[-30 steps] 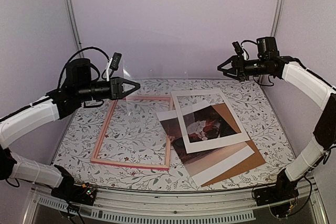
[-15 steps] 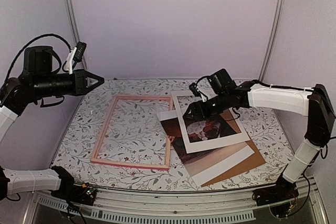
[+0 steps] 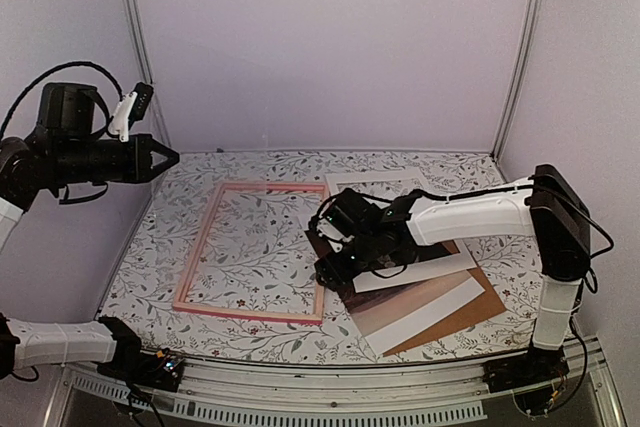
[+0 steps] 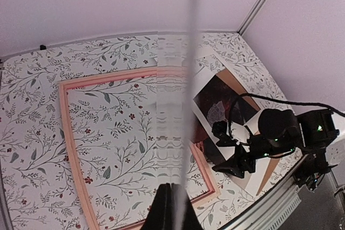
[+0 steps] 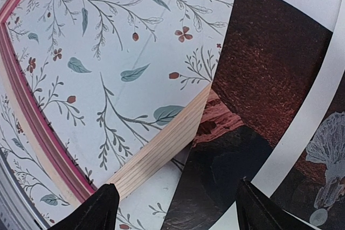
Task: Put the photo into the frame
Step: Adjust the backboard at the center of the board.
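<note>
Btwn lilac walls: floral tbl, frame

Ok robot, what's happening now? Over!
Left gripper shut on clear pane, raised. Right gripper open, low over photo. Photo not in frame, corner overlapping one rail. White mat lies on photo.

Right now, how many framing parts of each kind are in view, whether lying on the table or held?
Pink frame: 1
Photo: 1
White mat: 1
Brown board: 1
Clear pane, held edge-on by the left gripper: 1
Total: 5
</note>
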You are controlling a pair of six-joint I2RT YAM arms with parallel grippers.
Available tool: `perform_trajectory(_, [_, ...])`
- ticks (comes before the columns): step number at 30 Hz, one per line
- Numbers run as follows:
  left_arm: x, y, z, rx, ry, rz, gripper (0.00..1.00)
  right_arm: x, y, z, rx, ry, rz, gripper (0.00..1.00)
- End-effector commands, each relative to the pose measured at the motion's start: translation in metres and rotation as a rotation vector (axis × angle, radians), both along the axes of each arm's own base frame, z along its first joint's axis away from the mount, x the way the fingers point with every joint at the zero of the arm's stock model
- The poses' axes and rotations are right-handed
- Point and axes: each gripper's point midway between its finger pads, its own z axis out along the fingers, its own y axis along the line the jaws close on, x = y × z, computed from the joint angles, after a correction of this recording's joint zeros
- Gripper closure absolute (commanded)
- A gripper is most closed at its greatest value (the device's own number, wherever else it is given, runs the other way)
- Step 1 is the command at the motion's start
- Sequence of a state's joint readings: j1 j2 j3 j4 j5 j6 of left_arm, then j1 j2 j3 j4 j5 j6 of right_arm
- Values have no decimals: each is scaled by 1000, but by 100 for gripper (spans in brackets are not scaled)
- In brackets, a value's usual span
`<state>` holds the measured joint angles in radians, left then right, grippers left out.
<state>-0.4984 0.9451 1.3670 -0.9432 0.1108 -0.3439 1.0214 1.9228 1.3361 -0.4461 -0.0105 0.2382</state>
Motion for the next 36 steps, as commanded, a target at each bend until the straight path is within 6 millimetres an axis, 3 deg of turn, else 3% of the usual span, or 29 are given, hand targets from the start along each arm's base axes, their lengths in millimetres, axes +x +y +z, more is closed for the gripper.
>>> perform_trajectory(1, [4,6,23,3,-65,21,100,16,-15,-16,-127,-61,-64,22])
perform_trajectory(12, [9,1,33,-9,-92,3,100,27,-29,-47,-253,-86,-109,23])
perform_trajectory(19, [15,-6,22,-17,-82,-17,100,59,-48,-49,-262,-88,-238,23])
perform_trajectory(25, [18,-11,10,-13,-64,-29,100,89,-83,-57,-325,-78,-361,23])
perform_trajectory(31, [21,-23,-8,-21,-19,-79,100,111,-140,-61,-386,-50,-489,23])
perform_trajectory(33, [22,-26,-13,-23,-10,-90,100,114,-137,-52,-348,-63,-482,23])
perform_trajectory(36, [23,-27,-13,-28,-14,-97,100,115,-107,-26,-182,-49,-427,23])
